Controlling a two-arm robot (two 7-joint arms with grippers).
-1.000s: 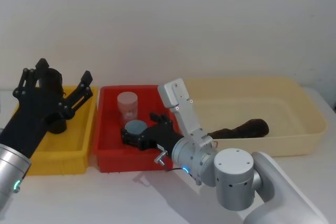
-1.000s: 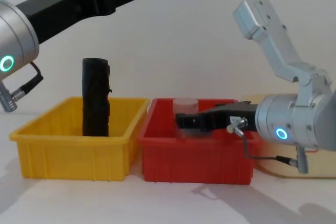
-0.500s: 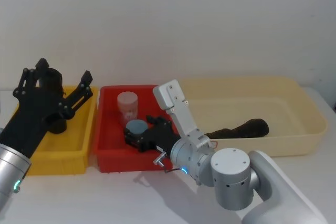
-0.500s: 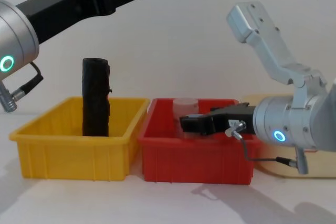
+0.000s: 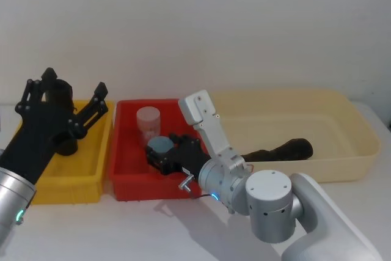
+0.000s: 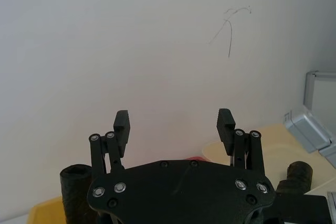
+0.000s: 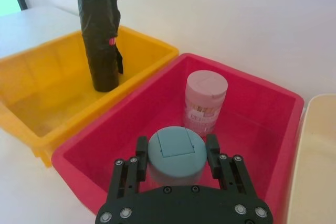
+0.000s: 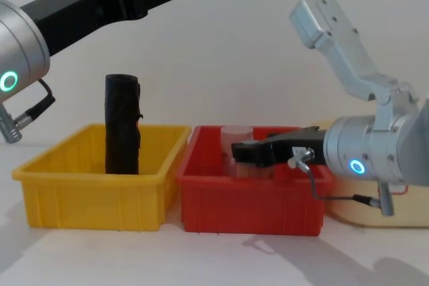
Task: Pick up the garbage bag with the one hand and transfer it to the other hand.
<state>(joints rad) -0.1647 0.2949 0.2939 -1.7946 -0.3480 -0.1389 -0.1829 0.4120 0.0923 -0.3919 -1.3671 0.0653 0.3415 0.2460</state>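
Three bins are sitting side by side on the white table: a yellow bin [image 5: 91,169] on the robot's left, a red bin [image 5: 122,163] in the middle, and a wide cream tub [image 5: 342,145] on the right. The garbage bag [image 8: 122,125] is standing upright in the yellow bin, rising well above its rim, with a small red label [image 7: 111,42] showing on its side. The red bin is holding a pale pink jar [image 7: 205,103], standing upright toward the back, and a blue-grey capped jar [image 7: 176,157] nearer the front. A dark brown object [image 5: 281,150] is lying in the cream tub. The right gripper [image 7: 176,153] is reaching into the red bin, its fingers [image 7: 139,157] sitting on either side of the blue-grey jar and grasping it. The left gripper [image 6: 174,125] is hovering high over the yellow bin, above the bag and not touching it, with its fingers [image 6: 121,124] spread wide and nothing between them.
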